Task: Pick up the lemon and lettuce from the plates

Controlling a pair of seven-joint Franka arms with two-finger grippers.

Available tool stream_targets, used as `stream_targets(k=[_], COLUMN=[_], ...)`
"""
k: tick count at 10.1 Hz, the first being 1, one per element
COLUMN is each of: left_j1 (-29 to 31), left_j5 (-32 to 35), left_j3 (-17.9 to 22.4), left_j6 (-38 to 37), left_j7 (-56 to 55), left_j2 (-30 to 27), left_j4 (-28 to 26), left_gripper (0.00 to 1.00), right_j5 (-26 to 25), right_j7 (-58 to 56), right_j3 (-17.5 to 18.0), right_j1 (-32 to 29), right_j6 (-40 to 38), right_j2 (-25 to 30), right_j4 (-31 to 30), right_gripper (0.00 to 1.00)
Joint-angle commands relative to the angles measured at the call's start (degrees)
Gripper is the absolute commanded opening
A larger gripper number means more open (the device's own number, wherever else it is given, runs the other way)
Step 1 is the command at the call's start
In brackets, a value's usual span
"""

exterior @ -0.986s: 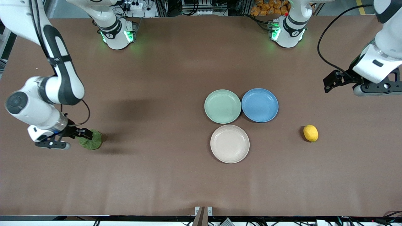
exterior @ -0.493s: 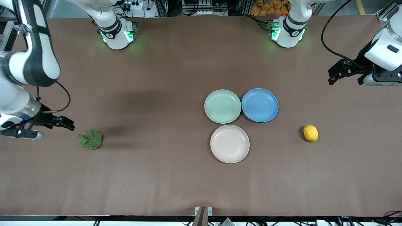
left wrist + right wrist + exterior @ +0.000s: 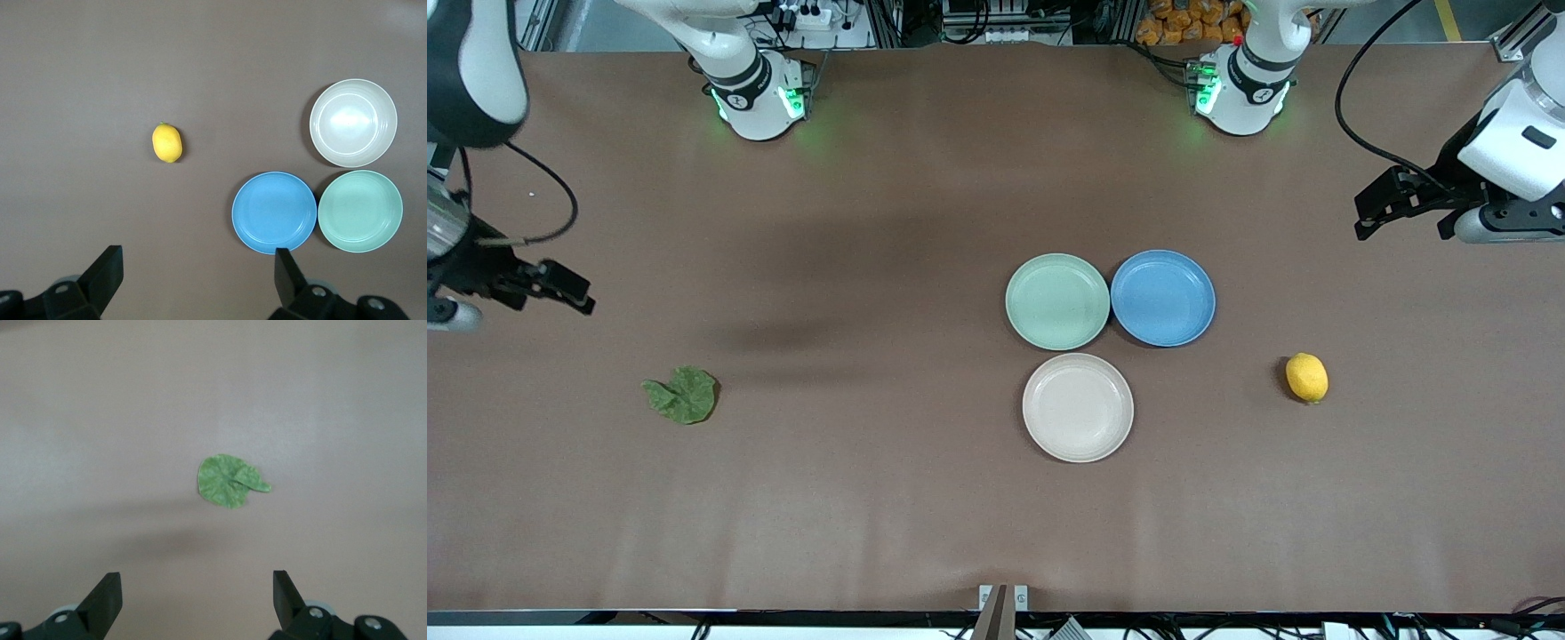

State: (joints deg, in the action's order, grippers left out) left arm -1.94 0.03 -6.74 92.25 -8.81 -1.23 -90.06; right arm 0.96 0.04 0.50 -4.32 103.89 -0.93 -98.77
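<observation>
1 small oval yellow lemon [image 3: 1306, 377] — 1 crumpled green lettuce [image 3: 682, 395].

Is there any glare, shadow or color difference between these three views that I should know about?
Front view: a soft dark shadow lies on the table beside the lettuce, and green light glows at the ends of the two idle arms at the back. Left wrist view: pale glare sits inside the cream plate; the lemon looks sharp. Right wrist view: the table looks washed-out and pinkish, with a faint shadow band.
</observation>
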Motion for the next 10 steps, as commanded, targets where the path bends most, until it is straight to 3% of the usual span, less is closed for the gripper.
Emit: stream_targets(k=[1,4,10], left_j1=[0.3,0.3,0.4], left_j5=[-1.2,-0.8,-0.7], left_j3=[0.2,0.3,0.5], left_j6=[-1.3,-1.3,-1.3], left_j7=[1.4,1.4,1.4], left_j2=[0.4,0.4,0.3], left_j4=[1.5,1.5,1.5], left_gripper=[1.0,1.0,1.0], right_j5=[0.2,0.4,0.3], right_j7=[-1.4,-1.2,-2.0], right_j3=[0.7,0.8,0.6], right_j1=[-0.5,0.1,2.0], right_j6=[-7.3,-13.1,-18.7], right_j2=[0.0,0.0,0.8], right_j4=[5.8,12.1,16.5], right_gripper=[1.0,1.0,1.0])
